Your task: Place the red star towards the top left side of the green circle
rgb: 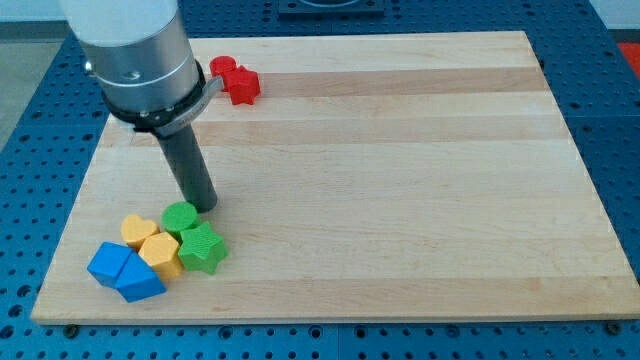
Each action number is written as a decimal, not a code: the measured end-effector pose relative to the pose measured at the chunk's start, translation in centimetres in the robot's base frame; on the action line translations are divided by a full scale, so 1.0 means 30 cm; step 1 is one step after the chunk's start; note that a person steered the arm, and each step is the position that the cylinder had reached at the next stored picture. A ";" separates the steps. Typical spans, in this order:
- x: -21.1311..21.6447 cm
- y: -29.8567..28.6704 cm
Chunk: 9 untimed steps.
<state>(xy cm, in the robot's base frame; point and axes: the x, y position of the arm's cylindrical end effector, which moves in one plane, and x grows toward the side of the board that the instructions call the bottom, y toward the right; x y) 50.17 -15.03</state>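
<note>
Nearest, at the board's (420, 200) bottom left: two blue blocks (122, 270), two yellow blocks (152, 243), a green star (203, 248), a green circle (180, 217). My tip (204, 205) (bare rod, holding nothing) just beside the circle's upper right. Farthest: red star (240, 85), red block (222, 68), top left, well apart.

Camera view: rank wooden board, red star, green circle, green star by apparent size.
1. wooden board, by far.
2. green star: clearly bigger than the red one; nearer the view's bottom.
3. green circle, beside my tip, and red star: smaller, look alike, no ranking.
</note>
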 end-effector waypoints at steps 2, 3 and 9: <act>0.008 -0.001; -0.145 0.092; -0.673 0.088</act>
<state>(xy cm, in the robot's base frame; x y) 29.98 -12.40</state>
